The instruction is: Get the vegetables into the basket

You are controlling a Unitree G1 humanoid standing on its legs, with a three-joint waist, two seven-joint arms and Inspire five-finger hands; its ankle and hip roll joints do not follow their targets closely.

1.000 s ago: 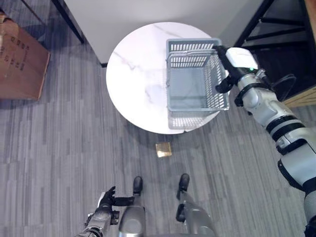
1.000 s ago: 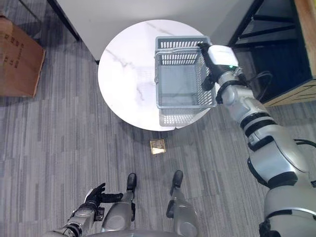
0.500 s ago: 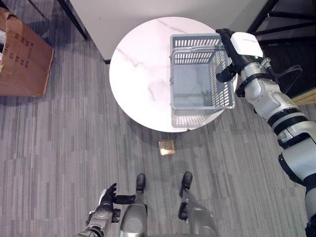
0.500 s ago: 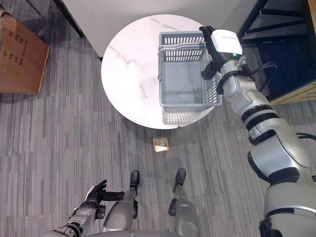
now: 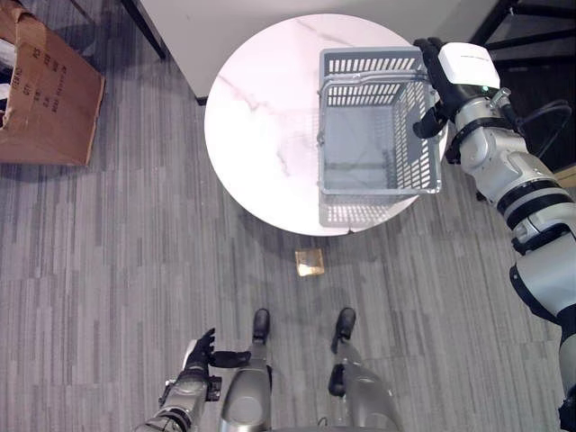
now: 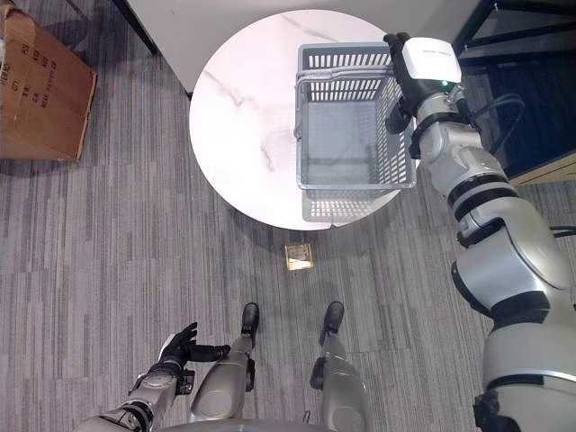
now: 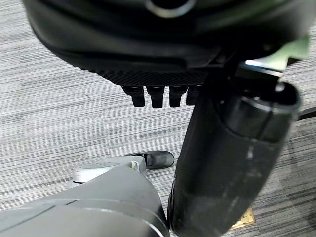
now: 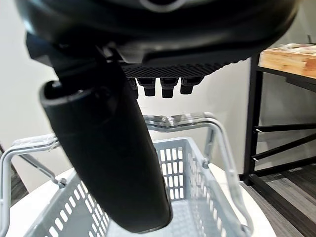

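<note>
On round white marble-patterned worktop [image 5: 261, 135]: grey slotted plastic basket [image 5: 378, 126], standing upright toward right-hand part of top, near end overhanging worktop edge. Wire handles [image 8: 197, 121] folded up, meeting above basket's far end. Basket interior visible through to grey floor panel; no contents seen inside. No vegetables seen in any view.

At basket's far right corner: right hand [image 6: 423, 67], white-backed, with dark thumb [image 6: 396, 117] reaching over right wall, above basket's inside. From the head views, cannot tell whether fingers hook over rim. From right wrist view: fingers [image 8: 168, 86] short and straight in a row above handles, apart from them; thumb [image 8: 108, 163] extended down in front of basket's inside. Reads as open, not curled round anything.

Low beside body, well apart from worktop: left hand [image 5: 200, 353], fingers [image 7: 153, 96] spread and relaxed, holding nothing, grey carpet behind it.

On grey striped carpet [image 5: 108, 270], just in front of worktop's near edge: small square brass-coloured floor plate [image 5: 310, 262].

At far left, on carpet: brown cardboard box [image 5: 45, 90], well apart from worktop.

Behind worktop: pale wall panel [image 5: 207, 27] with dark frame leg [image 5: 144, 27] at its left side. At far right: black metal shelf frame [image 6: 504, 27]; wooden board edge [image 8: 289, 59] on it in right wrist view.
</note>
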